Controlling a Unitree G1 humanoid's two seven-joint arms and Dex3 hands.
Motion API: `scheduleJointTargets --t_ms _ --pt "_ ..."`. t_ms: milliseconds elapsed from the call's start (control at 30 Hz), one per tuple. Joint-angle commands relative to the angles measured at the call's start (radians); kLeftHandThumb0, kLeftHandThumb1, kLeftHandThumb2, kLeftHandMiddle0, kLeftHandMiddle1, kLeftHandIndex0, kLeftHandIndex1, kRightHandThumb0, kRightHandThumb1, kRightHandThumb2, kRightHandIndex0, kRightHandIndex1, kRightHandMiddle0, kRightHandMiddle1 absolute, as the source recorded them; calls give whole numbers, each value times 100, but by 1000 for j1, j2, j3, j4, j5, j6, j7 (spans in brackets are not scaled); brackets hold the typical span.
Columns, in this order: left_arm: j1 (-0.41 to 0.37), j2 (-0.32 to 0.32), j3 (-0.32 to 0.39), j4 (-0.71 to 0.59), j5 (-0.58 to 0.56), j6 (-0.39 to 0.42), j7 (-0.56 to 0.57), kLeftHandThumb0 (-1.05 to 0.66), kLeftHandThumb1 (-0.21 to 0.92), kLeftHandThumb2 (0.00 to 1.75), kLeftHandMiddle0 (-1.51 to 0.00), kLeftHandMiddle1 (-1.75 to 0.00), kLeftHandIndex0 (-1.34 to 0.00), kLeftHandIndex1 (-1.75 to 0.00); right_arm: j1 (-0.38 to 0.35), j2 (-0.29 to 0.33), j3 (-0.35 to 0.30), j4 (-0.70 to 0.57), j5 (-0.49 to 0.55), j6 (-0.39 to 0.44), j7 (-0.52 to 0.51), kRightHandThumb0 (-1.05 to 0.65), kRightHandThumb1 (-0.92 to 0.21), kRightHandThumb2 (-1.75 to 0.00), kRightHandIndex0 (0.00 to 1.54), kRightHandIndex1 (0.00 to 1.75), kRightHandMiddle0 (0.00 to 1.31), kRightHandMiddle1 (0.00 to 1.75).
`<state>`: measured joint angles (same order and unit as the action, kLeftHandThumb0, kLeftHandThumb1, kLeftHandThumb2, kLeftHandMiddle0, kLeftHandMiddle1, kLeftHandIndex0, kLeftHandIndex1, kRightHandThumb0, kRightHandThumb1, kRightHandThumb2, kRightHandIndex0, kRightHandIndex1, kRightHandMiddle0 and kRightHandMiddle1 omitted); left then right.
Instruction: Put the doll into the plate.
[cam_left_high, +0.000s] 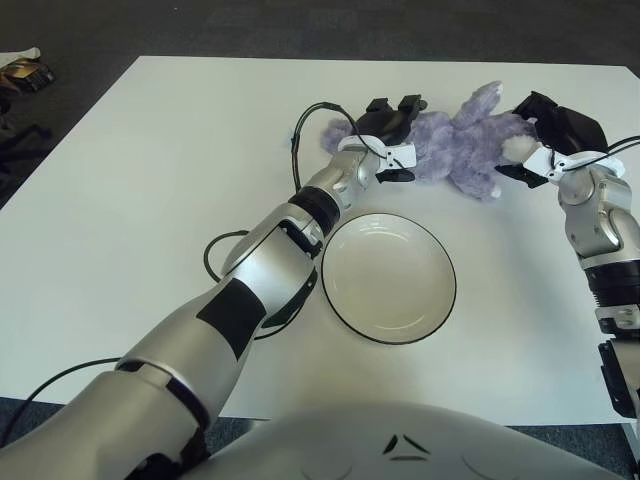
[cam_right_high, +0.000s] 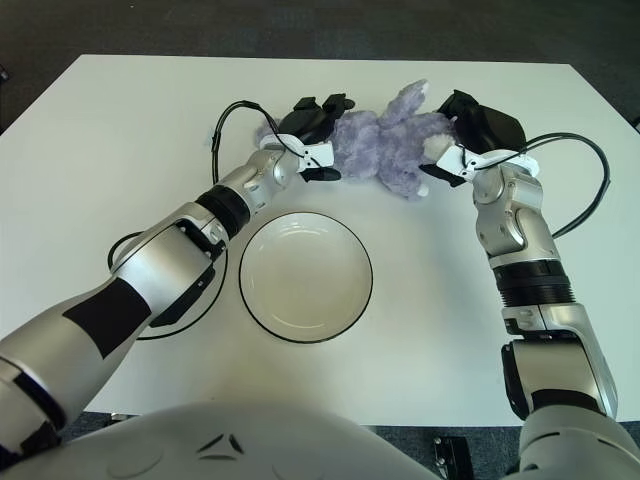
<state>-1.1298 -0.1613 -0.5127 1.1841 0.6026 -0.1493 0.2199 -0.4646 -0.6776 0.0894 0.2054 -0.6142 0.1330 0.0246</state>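
Doll (cam_left_high: 460, 146) between both hands' fingers

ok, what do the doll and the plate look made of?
Doll: plush, likely synthetic fur; lilac, fuzzy matte pile with soft uneven edges. The left hand and right hand are each against one end of it; whether either grips it is unclear.
Plate: looks like glazed ceramic, possibly melamine; smooth cream surface with faint glare, thin dark rim line, shallow bowl shape.
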Motion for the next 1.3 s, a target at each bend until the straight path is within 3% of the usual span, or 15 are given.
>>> scheduleJointTargets --t_ms 0,367,567,867,1067,1267 --pt "3 -6 -4 7 4 -2 -6 -46 21 94 0 -94 0 -67 21 -4 -12 -43 -5 7 3 0 -23 -121 75 149 72 140" --pt "0 -7 -25 6 22 4 -5 -52 24 92 0 -69 0 -62 54 -9 -12 -123 -21 41 35 -1 -21 -122 70 153 82 130" --pt "0 -12 -33 4 27 9 0 -56 25 90 0 -48 0 -47 68 -14 -12 -148 -33 39 36 -1 -21 -122 67 157 86 126" --pt "5 -18 -41 4 32 8 6 -66 31 83 0 -40 0 -30 83 -8 -17 -182 -48 55 48 -1 -21 -123 66 159 87 125" --pt "11 -18 -42 5 32 -7 16 -76 39 74 0 -29 0 -9 91 -8 -19 -199 -48 58 54 -1 -20 -125 63 162 88 126" --pt "14 -20 -40 7 26 -24 14 -80 41 70 0 -16 0 -1 99 -4 -26 -211 -40 59 60 -1 -23 -122 58 158 88 130"
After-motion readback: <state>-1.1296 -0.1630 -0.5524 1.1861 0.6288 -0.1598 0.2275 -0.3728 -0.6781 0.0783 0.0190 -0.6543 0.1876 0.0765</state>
